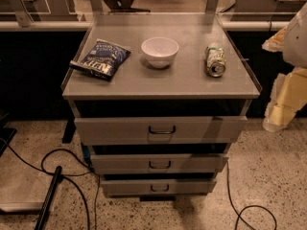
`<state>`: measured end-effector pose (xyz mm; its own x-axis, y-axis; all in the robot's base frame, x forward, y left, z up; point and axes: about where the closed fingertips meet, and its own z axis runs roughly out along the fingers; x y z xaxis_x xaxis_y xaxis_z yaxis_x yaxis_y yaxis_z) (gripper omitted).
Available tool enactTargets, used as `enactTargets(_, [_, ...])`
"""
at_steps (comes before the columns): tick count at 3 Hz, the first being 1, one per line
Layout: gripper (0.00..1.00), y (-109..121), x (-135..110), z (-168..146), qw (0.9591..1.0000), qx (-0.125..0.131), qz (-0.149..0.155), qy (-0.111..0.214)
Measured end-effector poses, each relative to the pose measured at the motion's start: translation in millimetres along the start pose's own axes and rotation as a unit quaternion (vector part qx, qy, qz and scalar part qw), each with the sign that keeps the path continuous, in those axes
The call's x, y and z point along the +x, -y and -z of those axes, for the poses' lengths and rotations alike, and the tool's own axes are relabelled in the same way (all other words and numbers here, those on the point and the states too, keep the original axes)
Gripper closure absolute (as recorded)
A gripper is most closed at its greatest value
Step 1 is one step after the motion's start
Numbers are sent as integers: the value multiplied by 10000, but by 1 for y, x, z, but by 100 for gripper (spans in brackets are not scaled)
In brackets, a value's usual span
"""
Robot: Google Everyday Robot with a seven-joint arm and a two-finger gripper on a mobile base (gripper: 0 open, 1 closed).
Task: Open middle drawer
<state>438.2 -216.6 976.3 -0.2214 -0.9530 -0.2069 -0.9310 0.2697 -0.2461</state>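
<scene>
The grey cabinet has three drawers stacked one above the other. The middle drawer [192, 163] has a flat grey front with a small dark loop handle [159, 165] at its centre; its front is flush and no tray shows. Above it is the taller top drawer [201, 128] with a label recess under its handle. Below it is the narrow bottom drawer [192, 187]. My gripper [277, 115] hangs at the right edge of the view, beside the cabinet's right side and apart from it, higher than the top drawer, well right of the handles.
On the cabinet top [192, 80] lie a dark chip bag [102, 59] at left, a white bowl [159, 51] in the middle and a green can [215, 60] on its side at right. Black cables [62, 159] and a dark bar [49, 195] lie on the speckled floor at left.
</scene>
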Motion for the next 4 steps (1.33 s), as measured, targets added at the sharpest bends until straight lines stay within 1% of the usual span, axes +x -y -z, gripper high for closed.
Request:
enactTargets(1, [0,0,0,0,10000,0,0,1])
enactTargets(2, [0,-15,-2,-19,9999,-116,-17,90])
enactTargets(3, [0,-52,-7,-62,9988,-425,-161,196])
enactTargets(4, [0,-98,-6,-122,9913,-1248,-375,176])
